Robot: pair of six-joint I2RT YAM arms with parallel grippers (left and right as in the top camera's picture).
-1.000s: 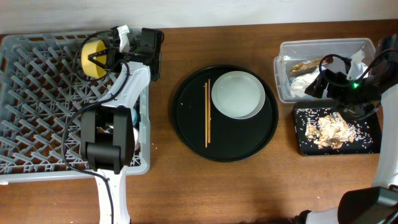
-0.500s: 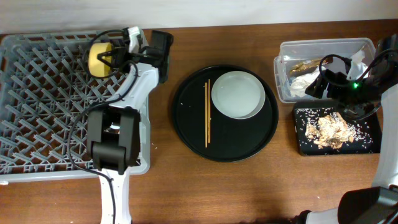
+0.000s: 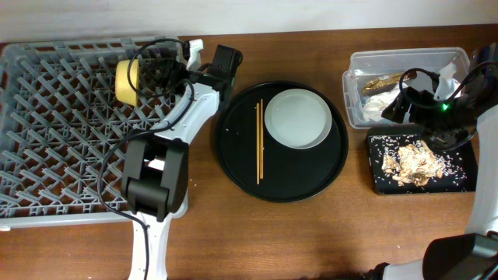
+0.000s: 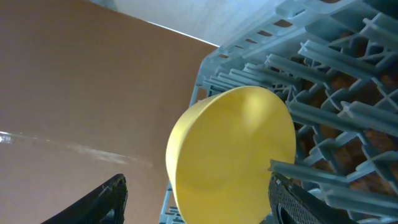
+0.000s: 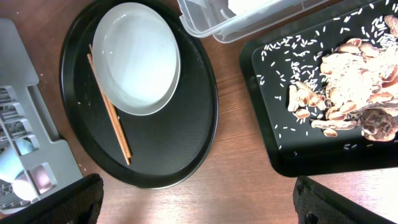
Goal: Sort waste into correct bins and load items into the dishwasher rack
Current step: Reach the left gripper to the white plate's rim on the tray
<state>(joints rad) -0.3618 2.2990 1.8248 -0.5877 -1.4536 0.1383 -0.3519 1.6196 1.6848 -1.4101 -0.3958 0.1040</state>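
The yellow bowl stands on edge among the pegs at the back of the dishwasher rack. My left gripper is open, its fingers spread to either side of the bowl. The grey-green plate and chopsticks lie on the round black tray. My right gripper hangs open and empty over the table, between that tray and the bins. Two small cups sit in the rack's near corner.
The clear tub at the back right holds a white tissue and a gold wrapper. In front of it, the shallow black tray carries food scraps and scattered rice.
My left gripper has opened and let go of the yellow bowl, which now rests in the rack. The left wrist has swung to the right. The right arm has not moved.
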